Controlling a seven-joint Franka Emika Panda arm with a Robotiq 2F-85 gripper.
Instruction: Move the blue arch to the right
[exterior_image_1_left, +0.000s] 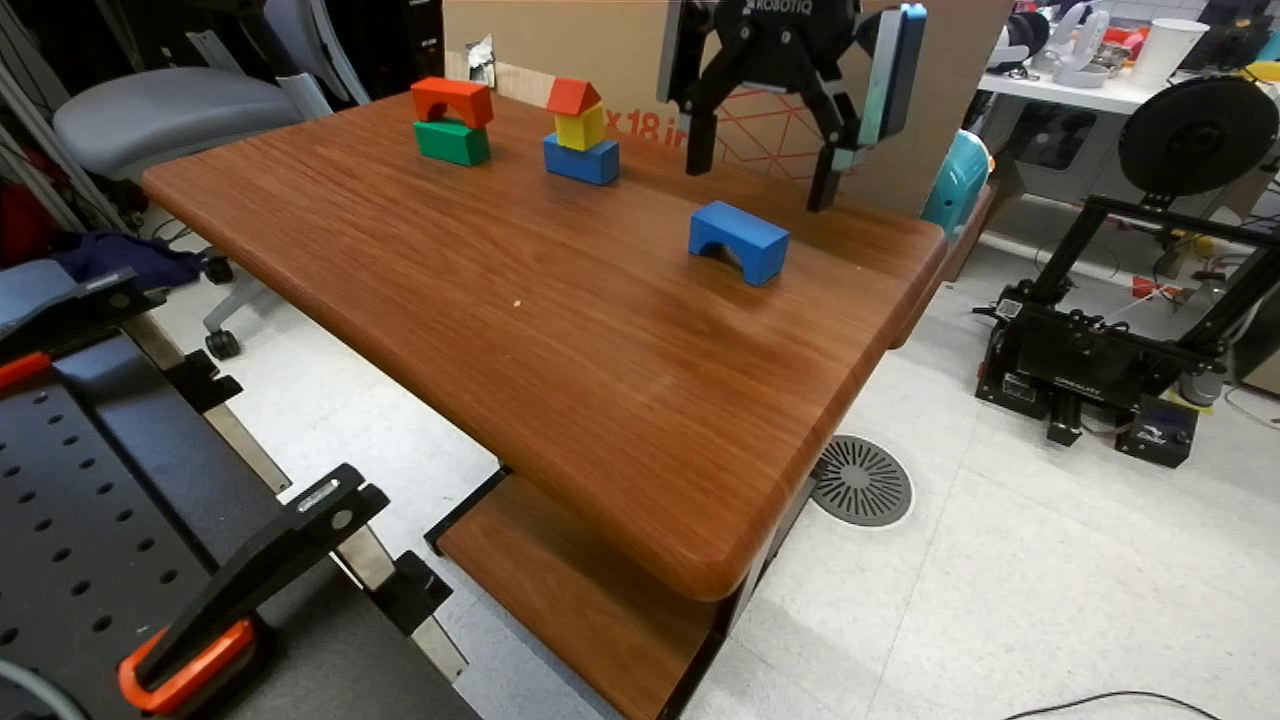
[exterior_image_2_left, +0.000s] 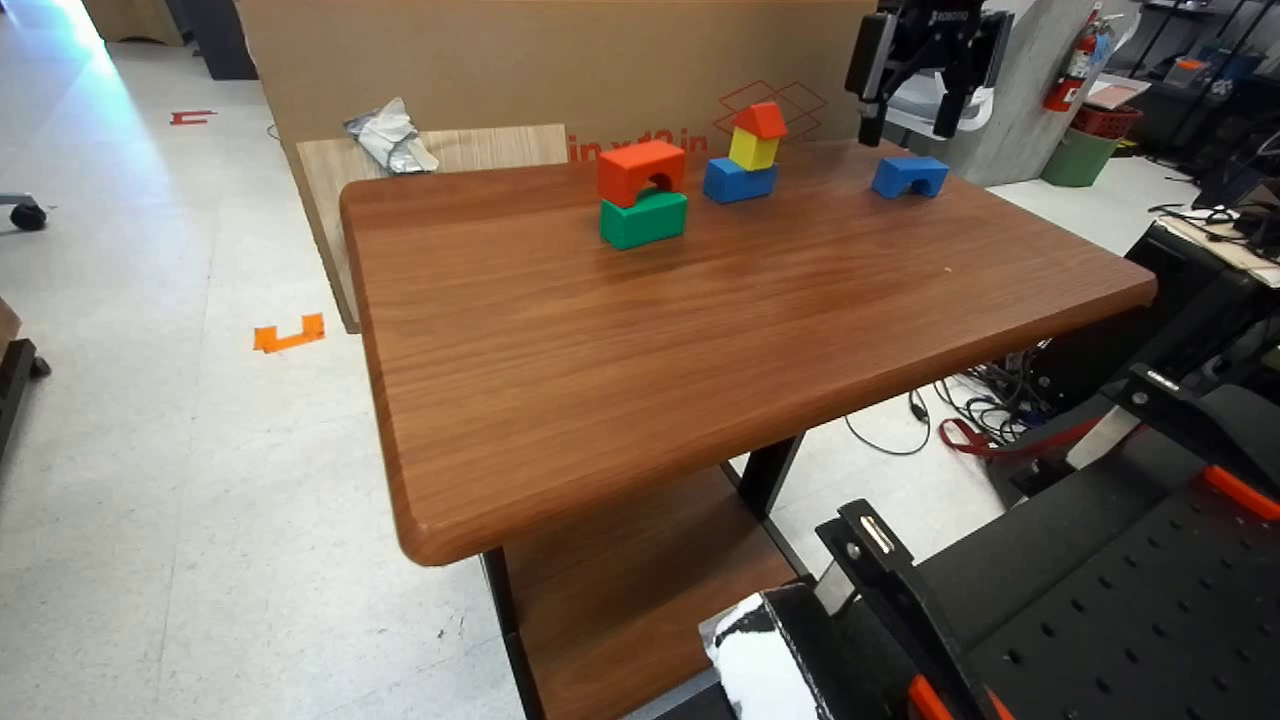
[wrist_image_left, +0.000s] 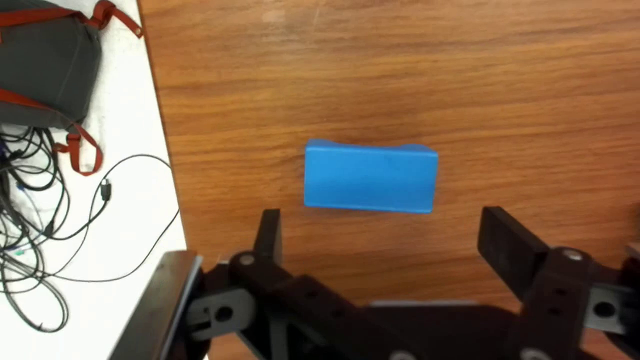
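Observation:
The blue arch (exterior_image_1_left: 742, 230) stands upright on the brown table (exterior_image_1_left: 560, 330), notch side down, near a table end. It also shows in an exterior view (exterior_image_2_left: 910, 172) and, from above, in the wrist view (wrist_image_left: 370, 177). My gripper (exterior_image_1_left: 762, 180) hangs above the table, over and slightly behind the arch, and does not touch it. It also shows in an exterior view (exterior_image_2_left: 908, 132). In the wrist view, the two fingers of the gripper (wrist_image_left: 382, 225) are wide apart with nothing between them, and the arch lies just ahead of the fingertips.
A blue block (exterior_image_1_left: 580, 162) bears a yellow cube (exterior_image_1_left: 580, 130) and a red roof piece (exterior_image_1_left: 573, 97). A green block (exterior_image_1_left: 452, 144) bears a red arch (exterior_image_1_left: 455, 98). A large cardboard sheet (exterior_image_2_left: 500, 60) stands along the table's back edge.

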